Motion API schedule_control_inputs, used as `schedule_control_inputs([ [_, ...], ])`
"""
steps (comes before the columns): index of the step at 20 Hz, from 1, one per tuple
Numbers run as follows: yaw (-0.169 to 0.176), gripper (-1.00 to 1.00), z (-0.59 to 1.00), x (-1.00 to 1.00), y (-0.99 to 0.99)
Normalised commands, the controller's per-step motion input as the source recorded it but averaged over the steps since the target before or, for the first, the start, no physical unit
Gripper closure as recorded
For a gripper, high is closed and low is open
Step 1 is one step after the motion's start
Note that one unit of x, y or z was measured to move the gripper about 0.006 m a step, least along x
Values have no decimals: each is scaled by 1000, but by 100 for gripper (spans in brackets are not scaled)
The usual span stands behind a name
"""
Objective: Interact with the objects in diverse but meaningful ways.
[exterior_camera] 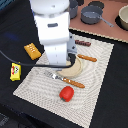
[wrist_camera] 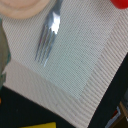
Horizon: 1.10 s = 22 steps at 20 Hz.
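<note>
The white arm [exterior_camera: 51,27] stands over the middle of the pale woven placemat [exterior_camera: 97,65] on the dark tabletop [exterior_camera: 112,107], and its bulk hides the tool completely in the exterior view; the wrist view shows only a blurred grey-green shape at one edge that may be a finger, so whether the tool is apart or together cannot be told, and nothing is seen held. The red tomato [exterior_camera: 66,93] lies on the mat near its front edge, just beside the wooden handle of the fork [exterior_camera: 65,79]; in the wrist view only a red sliver of it shows at a corner, cut off by the frame. The fork's tines [wrist_camera: 47,37] lie flat on the mat, their handle out of frame there. A beige plate [exterior_camera: 75,67] is half hidden behind the arm. The knife [exterior_camera: 86,58] lies past the plate, its blade partly covered; the dark-brown sausage [exterior_camera: 83,43] lies near the mat's far edge. Off the mat, at the exterior view's left, the dotted bread block [exterior_camera: 31,50] and the yellow packet [exterior_camera: 15,71] rest on the tabletop, apart from each other. Grey pots [exterior_camera: 91,15] stand on the far tan surface, blurred.
</note>
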Motion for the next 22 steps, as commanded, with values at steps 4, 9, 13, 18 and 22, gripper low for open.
schedule_control_inputs([
  [4,15,-100,40,850,-339],
  [9,26,-100,102,801,-326],
  [13,83,-100,92,496,-374],
  [18,163,-100,78,147,-322],
  [22,144,-100,136,231,-362],
])
